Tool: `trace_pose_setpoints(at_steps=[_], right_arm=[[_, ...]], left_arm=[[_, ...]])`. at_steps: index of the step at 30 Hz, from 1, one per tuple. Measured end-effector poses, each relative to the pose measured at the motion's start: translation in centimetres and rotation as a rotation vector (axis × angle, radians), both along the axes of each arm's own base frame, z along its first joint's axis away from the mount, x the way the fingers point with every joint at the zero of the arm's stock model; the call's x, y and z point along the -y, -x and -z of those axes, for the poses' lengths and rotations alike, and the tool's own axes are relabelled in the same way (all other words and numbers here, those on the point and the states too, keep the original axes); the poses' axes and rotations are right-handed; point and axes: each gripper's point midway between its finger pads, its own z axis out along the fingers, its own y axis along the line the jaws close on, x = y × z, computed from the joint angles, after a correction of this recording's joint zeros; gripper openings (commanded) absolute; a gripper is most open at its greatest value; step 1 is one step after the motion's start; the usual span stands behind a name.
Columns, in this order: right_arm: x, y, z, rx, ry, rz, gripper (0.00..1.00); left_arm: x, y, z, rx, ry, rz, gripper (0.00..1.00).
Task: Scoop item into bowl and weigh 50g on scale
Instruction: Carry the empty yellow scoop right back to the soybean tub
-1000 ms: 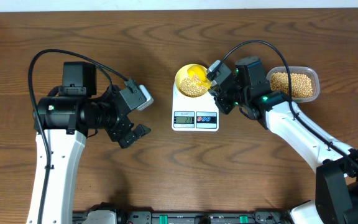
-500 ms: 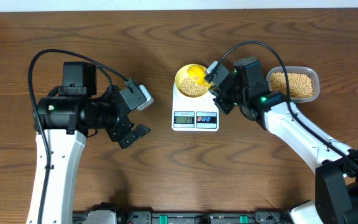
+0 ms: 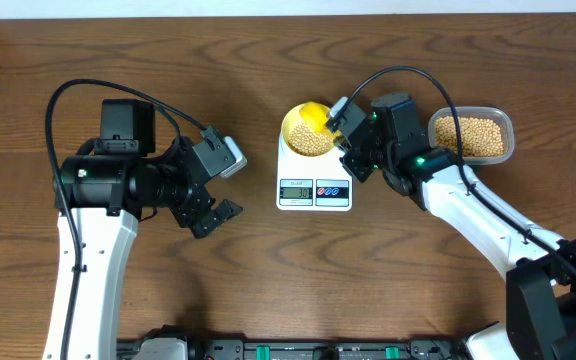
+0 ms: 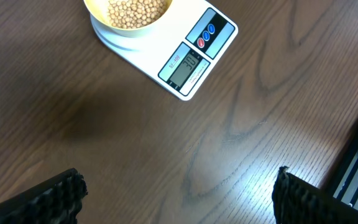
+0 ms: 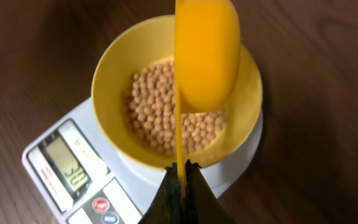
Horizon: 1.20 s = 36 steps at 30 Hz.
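Observation:
The pale-yellow bowl stands on the white scale and holds a layer of tan beans. My right gripper is shut on the thin handle of a yellow measuring spoon. In the right wrist view the spoon hangs turned on its side over the bowl and its beans, with the right gripper pinching the handle. My left gripper stands open over bare wood to the left of the scale, nothing between its fingers.
A clear rectangular tub with more beans sits at the back right, just behind my right arm. The scale's display and three round buttons face the table's front. A rail with black fittings runs along the front edge.
My right gripper has shifted slightly left and back, carrying the spoon further over the bowl. The left arm has not moved.

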Motion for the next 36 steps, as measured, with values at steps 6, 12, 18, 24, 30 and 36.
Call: trace_pose_setpoints(at_steps=[6, 12, 18, 24, 30, 36], right_arm=[[-0.1, -0.5, -1.4, -0.025, -0.091, 0.096, 0.01], [1.2, 0.1, -5.7, -0.036, -0.203, 0.206, 0.01], [5.6, 1.5, -7.5, -0.095, -0.210, 0.349, 0.02], [12.3, 2.6, -5.8, -0.216, -0.156, 0.598, 0.02], [17.3, 4.0, -4.0, -0.327, -0.127, 0.779, 0.01], [20.0, 5.4, -2.9, -0.411, -0.116, 0.890, 0.02]], left_arm=[[0.0, 0.0, 0.0, 0.000, 0.000, 0.000, 0.98], [0.0, 0.0, 0.0, 0.000, 0.000, 0.000, 0.98], [0.0, 0.0, 0.0, 0.000, 0.000, 0.000, 0.98], [0.0, 0.0, 0.0, 0.000, 0.000, 0.000, 0.98], [0.0, 0.0, 0.0, 0.000, 0.000, 0.000, 0.98], [0.0, 0.0, 0.0, 0.000, 0.000, 0.000, 0.98]])
